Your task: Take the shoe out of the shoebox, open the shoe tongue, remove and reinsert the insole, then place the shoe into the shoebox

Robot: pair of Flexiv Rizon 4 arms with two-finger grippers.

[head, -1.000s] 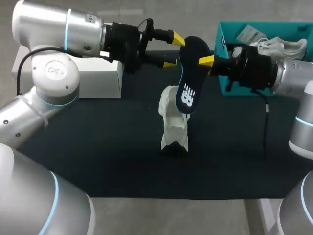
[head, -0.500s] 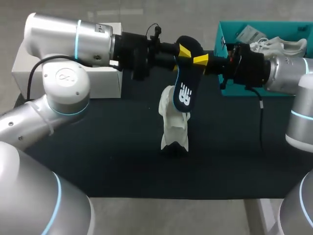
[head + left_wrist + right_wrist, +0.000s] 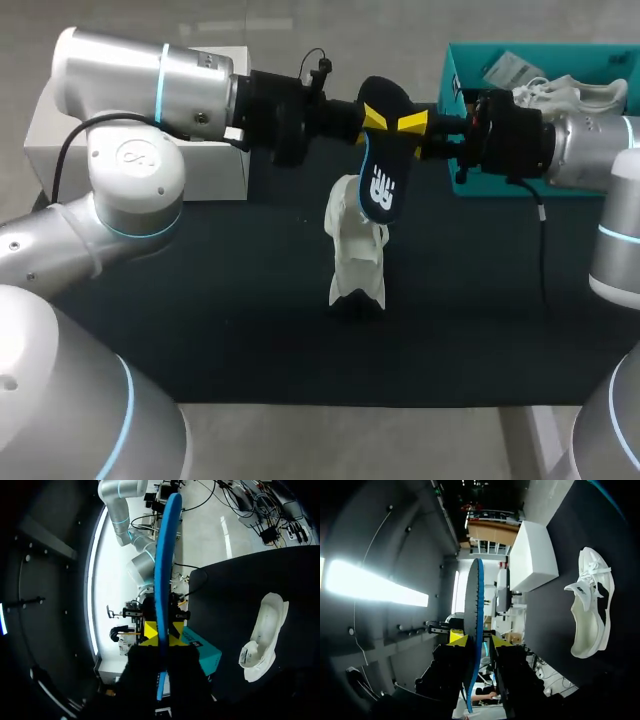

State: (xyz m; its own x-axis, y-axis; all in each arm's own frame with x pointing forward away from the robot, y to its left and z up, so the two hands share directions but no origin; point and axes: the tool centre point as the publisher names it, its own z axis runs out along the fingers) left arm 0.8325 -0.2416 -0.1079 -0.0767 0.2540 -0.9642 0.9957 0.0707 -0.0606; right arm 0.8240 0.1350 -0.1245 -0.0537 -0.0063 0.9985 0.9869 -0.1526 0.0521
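white logo [image 3: 381,194] on insole [image 3: 385,160], no legible text

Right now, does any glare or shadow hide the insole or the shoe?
Head view: no glare; insole and shoe evenly lit, small shadow under the shoe. Left wrist view: bright backlight behind the insole. Right wrist view: bright glare beside it; shoe clear.

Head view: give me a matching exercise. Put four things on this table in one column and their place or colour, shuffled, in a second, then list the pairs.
Things:
1. insole
2. shoe
3. shoebox
4. white box

Places and colours:
A. teal, at the table's far right
B. white, resting on the dark mat
C. dark, held up off the table
D. at the table's far left

Pairs: 1-C, 2-B, 3-A, 4-D
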